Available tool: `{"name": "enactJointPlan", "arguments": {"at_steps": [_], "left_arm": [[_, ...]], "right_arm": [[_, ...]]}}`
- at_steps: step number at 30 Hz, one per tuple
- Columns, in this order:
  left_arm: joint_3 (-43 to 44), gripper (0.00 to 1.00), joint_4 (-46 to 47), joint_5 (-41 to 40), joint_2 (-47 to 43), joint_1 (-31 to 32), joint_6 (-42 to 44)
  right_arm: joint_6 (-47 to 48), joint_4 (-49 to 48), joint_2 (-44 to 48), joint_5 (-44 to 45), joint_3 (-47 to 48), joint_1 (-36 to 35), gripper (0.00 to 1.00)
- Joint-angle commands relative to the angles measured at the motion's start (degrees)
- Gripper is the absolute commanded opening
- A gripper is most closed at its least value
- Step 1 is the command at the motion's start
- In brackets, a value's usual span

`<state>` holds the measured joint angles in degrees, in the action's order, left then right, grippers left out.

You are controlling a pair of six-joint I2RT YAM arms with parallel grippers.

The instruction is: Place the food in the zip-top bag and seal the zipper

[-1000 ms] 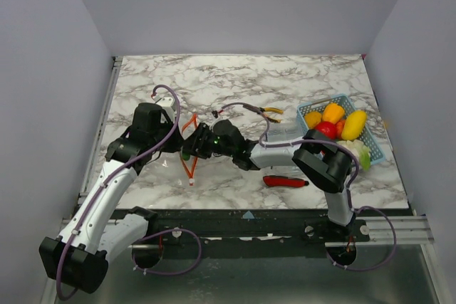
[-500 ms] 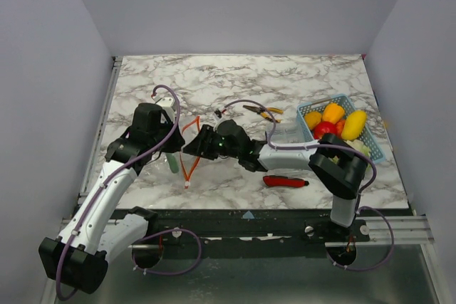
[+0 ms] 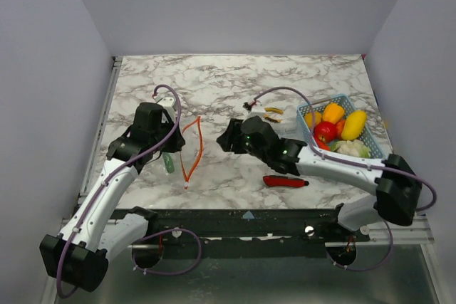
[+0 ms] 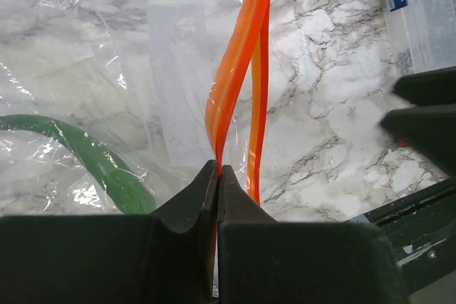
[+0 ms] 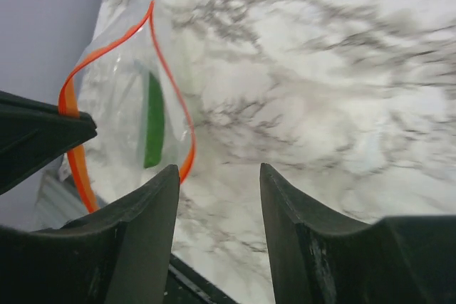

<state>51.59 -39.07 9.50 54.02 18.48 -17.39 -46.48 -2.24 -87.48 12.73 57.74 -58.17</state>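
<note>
1. Left gripper (image 4: 217, 172) clamps the zipper (image 4: 239, 69), holding my bag (image 4: 85, 69) open at 9 o'clock.
2. Right gripper (image 5: 217, 172) gapes empty.
3. I count one green piece (image 4: 100, 165) bagged; peppers (image 3: 333, 113) and tomato (image 3: 325, 131) wait in the basket (image 3: 372, 137) at 3 o'clock; sealing undone.

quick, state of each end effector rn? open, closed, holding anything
left end effector: closed on the zipper of the zip-top bag
right end effector: open, holding nothing
</note>
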Motion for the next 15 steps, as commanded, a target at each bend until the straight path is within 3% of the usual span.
{"name": "enactJointPlan", "arguments": {"at_steps": [1,7,10,15], "left_arm": [[-0.2,0.00,0.6,0.6,0.6,-0.2,0.2],[-0.1,0.00,0.5,0.8,1.2,-0.2,0.2],[-0.1,0.00,0.5,0.7,1.5,-0.2,0.2],[0.0,0.00,0.4,0.8,1.8,-0.2,0.2]], "right_arm": [[6.1,14.9,10.6,18.7,-4.7,2.4,0.54],[4.1,22.4,24.1,21.6,-12.7,17.9,0.56],[0.2,28.0,30.1,25.5,-14.5,25.8,0.67],[1.1,29.4,35.6,19.1,-17.8,44.5,0.70]]}}
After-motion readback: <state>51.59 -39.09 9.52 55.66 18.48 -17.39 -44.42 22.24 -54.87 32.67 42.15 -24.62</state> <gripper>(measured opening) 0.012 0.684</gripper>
